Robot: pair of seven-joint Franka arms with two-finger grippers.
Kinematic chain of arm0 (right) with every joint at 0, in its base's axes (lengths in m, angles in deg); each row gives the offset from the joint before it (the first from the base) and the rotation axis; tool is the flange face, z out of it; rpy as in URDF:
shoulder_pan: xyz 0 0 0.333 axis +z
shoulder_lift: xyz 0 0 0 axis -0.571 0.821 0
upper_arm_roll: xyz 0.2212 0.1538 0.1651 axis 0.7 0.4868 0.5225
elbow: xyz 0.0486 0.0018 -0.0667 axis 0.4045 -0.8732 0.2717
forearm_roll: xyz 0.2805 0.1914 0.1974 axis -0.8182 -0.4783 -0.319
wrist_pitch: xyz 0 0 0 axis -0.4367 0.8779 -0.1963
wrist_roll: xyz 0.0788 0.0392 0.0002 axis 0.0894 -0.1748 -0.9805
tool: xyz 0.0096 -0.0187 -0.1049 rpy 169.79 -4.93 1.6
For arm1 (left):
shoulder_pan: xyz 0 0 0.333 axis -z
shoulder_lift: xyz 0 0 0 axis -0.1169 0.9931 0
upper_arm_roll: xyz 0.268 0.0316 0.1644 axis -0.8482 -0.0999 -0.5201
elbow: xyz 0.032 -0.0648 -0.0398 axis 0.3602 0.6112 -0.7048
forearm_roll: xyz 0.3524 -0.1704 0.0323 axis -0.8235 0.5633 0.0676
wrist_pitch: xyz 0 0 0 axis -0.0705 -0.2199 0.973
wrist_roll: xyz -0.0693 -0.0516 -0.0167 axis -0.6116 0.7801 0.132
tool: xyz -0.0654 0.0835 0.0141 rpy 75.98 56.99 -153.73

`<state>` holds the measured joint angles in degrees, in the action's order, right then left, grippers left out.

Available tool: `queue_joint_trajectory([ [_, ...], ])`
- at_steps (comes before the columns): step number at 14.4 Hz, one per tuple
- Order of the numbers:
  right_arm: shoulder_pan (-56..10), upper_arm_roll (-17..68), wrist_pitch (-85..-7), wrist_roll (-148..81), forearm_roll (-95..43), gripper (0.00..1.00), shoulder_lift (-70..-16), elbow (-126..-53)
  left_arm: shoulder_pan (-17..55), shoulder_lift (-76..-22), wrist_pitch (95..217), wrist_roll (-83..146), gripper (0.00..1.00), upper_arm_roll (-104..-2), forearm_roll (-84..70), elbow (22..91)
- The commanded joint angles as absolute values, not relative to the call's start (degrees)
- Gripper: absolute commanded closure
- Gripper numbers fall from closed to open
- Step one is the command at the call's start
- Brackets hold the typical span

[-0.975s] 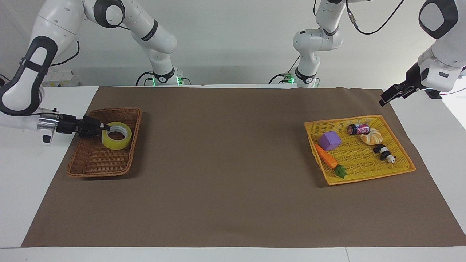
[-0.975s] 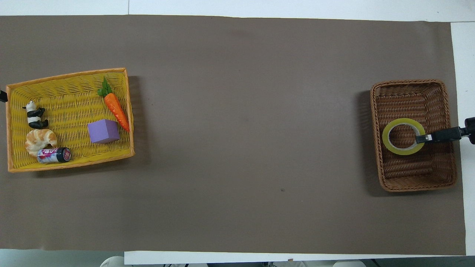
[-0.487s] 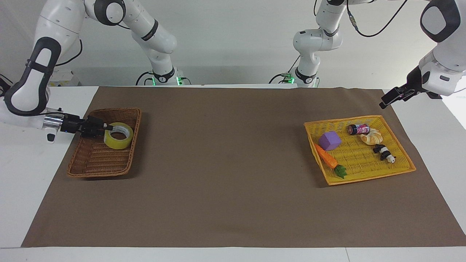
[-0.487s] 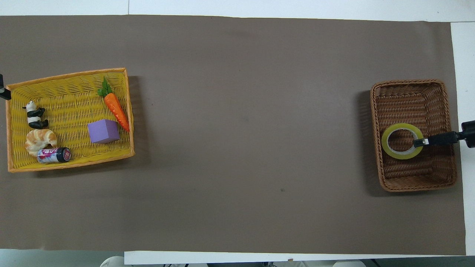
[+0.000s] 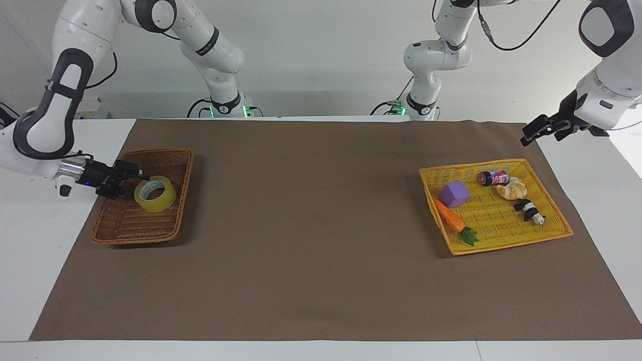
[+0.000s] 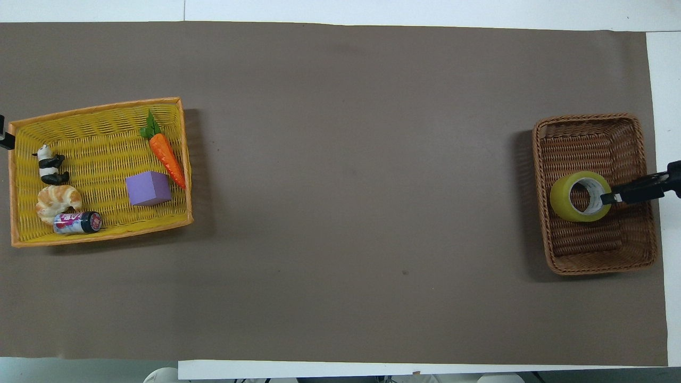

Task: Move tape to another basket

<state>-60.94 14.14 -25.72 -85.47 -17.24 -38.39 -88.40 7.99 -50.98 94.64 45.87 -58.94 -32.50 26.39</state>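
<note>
The yellow tape [image 5: 155, 194] is inside the brown wicker basket [image 5: 134, 241] at the right arm's end of the table, lying flat. My right gripper [image 5: 139, 182] reaches in over the basket's side and is open at the roll's rim. In the overhead view the tape [image 6: 579, 197] shows its outer side and pale core, with the right gripper [image 6: 607, 198] at its rim inside the basket [image 6: 585, 116]. I cannot tell whether the roll touches the basket's bottom. My left gripper [image 5: 532, 133] hangs in the air over the mat's corner beside the yellow tray.
A flat yellow woven tray [image 5: 501, 245] at the left arm's end holds a carrot [image 5: 450, 216], a purple block [image 5: 454, 194], a small can [image 5: 493, 177], a croissant [image 5: 512, 189] and a panda figure [image 5: 529, 210]. A brown mat [image 5: 311, 225] covers the table.
The right gripper has drawn back a little toward its end of the table, and the tape has gone from tilted to lying flat. The left gripper has barely shifted.
</note>
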Motion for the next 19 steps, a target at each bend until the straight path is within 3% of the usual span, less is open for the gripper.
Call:
queue_joint_trajectory([
  [1, -53.0, 14.2, -30.5, -79.7, -6.0, 0.0, -47.6, -89.2, 8.7, -50.4, 93.1, 46.8, 0.0, -59.6, -32.3, 25.0],
  [4, -47.9, 14.3, -29.4, -66.4, -1.5, 0.0, -54.4, -89.0, 8.6, -49.9, 92.1, 46.7, 0.0, -59.6, -32.2, 24.0],
  [8, -41.3, 14.4, -18.7, -46.8, 4.3, 0.0, -60.0, -85.5, 9.8, -49.5, 92.9, 46.7, 0.0, -59.4, -32.8, 23.4],
  [12, -36.6, 14.5, -9.8, -37.8, 5.8, 0.0, -59.7, -77.3, 9.9, -48.8, 93.8, 46.7, 0.0, -59.5, -32.8, 23.3],
  [15, -36.0, 17.3, -7.9, -32.5, 6.0, 0.0, -61.2, -77.1, 9.8, -47.5, 93.9, 46.7, 0.0, -59.4, -33.7, 22.3],
  [17, -30.5, 12.5, -7.8, -31.7, 6.2, 0.0, -61.7, -77.5, 9.9, -46.5, 93.4, 46.7, 0.0, -59.5, -33.7, 21.1],
  [19, -29.6, 10.9, -7.9, -29.6, 5.9, 0.0, -61.5, -77.1, 9.9, -47.3, 93.1, 46.4, 0.0, -59.4, -33.8, 21.6],
])
